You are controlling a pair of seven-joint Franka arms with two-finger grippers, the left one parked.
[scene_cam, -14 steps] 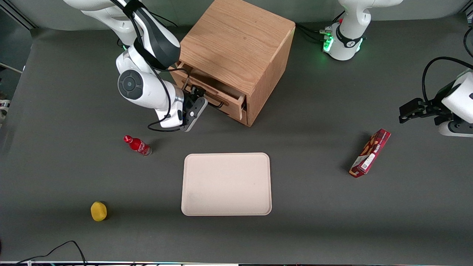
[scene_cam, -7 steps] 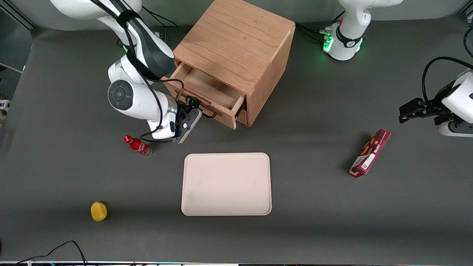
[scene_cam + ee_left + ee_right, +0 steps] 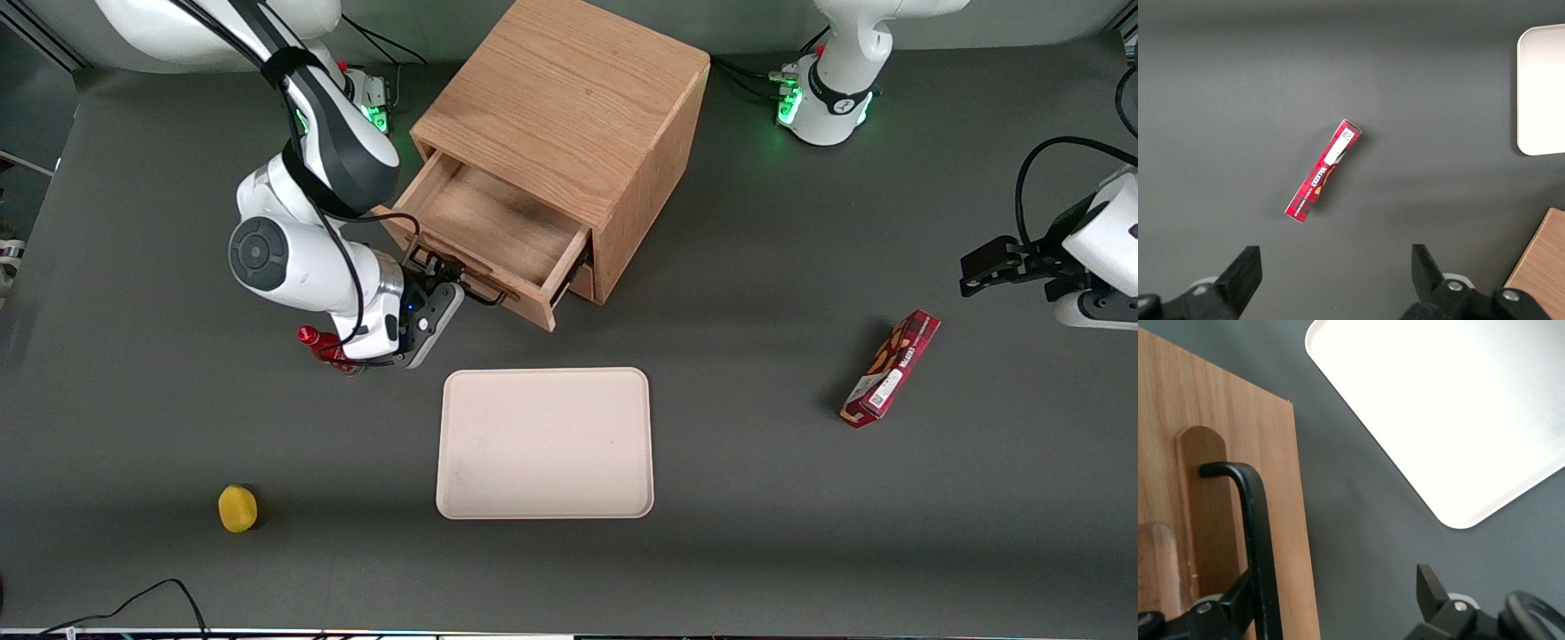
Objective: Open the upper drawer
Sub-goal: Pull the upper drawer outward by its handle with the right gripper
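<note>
Since a second ago the upper drawer [image 3: 484, 233] has come well out of the cabinet [image 3: 569, 124]: it was barely cracked then, half out at the half-second mark, and its bare wooden floor is now exposed most of the way back. Right arm has backed away from the cabinet with it and now overlaps the red bottle [image 3: 322, 345], which stood clear of the arm before. Gripper [image 3: 444, 270] sits at the drawer front, on the black bar handle [image 3: 463, 284]. Wrist view shows the handle [image 3: 1257, 540] running past one finger [image 3: 1238, 600], the other finger [image 3: 1430, 588] well apart from it, so the fingers are spread wide around the bar, not pinching it. Lower drawer is mostly hidden under the open one; only a sliver shows at the cabinet's corner. Beige tray [image 3: 544, 443] lies nearer the front camera than the drawer, apart from it; its rounded corner [image 3: 1458, 440] shows in the wrist view too. Yellow object [image 3: 237, 508] sits near the front edge at the working arm's end. Red snack box [image 3: 890, 368] lies toward the parked arm's end, also seen from the left wrist [image 3: 1323, 172].
</note>
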